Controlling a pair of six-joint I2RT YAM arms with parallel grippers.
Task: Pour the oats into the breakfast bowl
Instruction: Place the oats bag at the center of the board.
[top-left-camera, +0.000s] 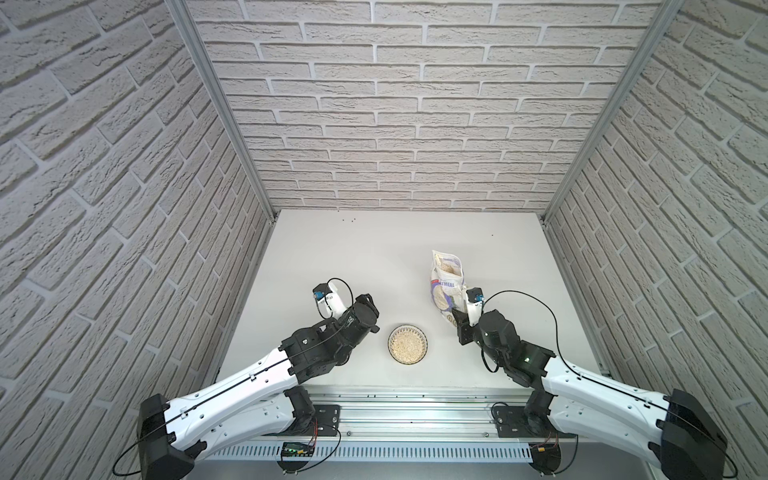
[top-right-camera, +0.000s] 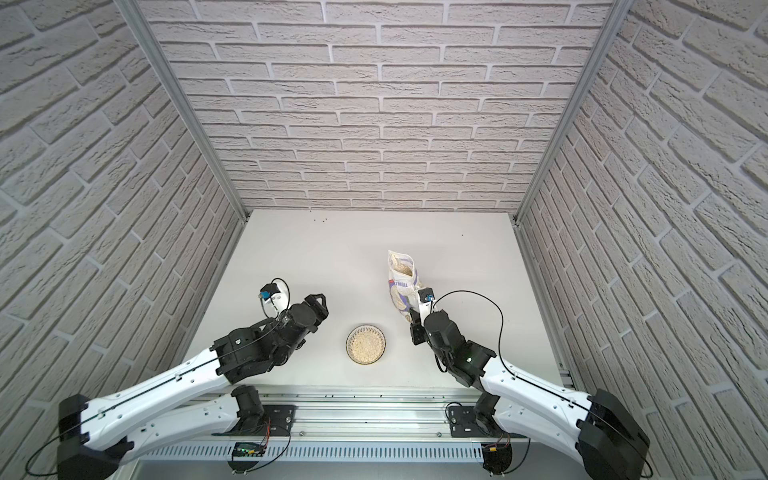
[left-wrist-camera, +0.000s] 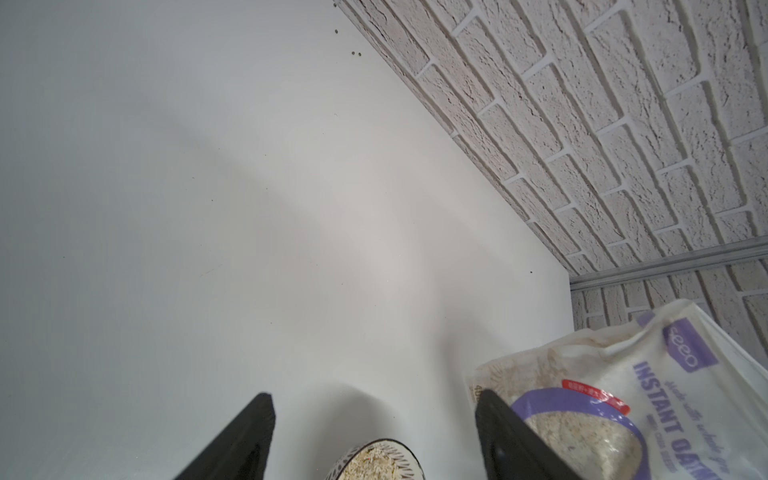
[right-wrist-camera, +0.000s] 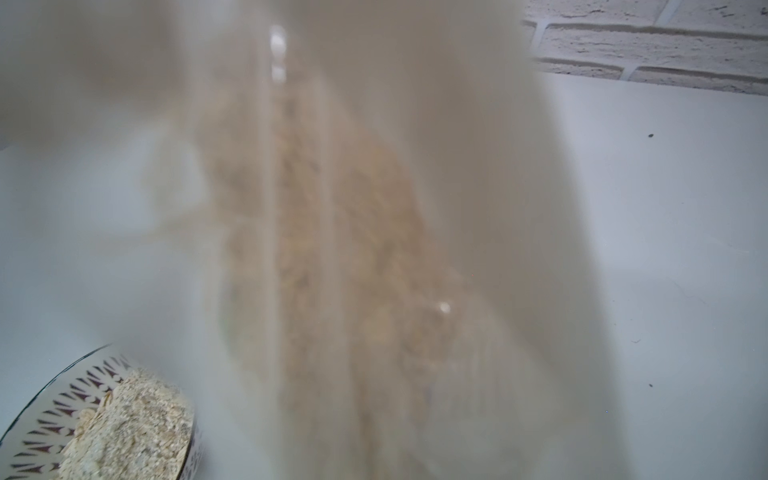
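Observation:
The breakfast bowl (top-left-camera: 408, 360) (top-right-camera: 365, 360) stands near the table's front middle, with oats (top-left-camera: 408, 344) (top-right-camera: 365, 345) heaped inside; the wrist views show its patterned wall (left-wrist-camera: 388, 446) (right-wrist-camera: 50, 411). The white and purple oat pouch (top-left-camera: 445, 286) (top-right-camera: 402, 286) (left-wrist-camera: 665, 395) is upright behind and right of the bowl, its open mouth up with oats showing inside. My right gripper (top-left-camera: 456, 318) (top-right-camera: 411, 319) is shut on the pouch's lower end; the blurred pouch (right-wrist-camera: 374, 208) hides its fingers in the right wrist view. My left gripper (top-left-camera: 373, 313) (top-right-camera: 323, 311) (left-wrist-camera: 374, 395) hangs open and empty left of the bowl.
The white table (top-left-camera: 332, 257) is boxed in by brick walls on three sides. A few dark specks (top-left-camera: 348, 220) lie near the back wall. A metal rail (top-left-camera: 407, 409) with the arm bases runs along the front edge.

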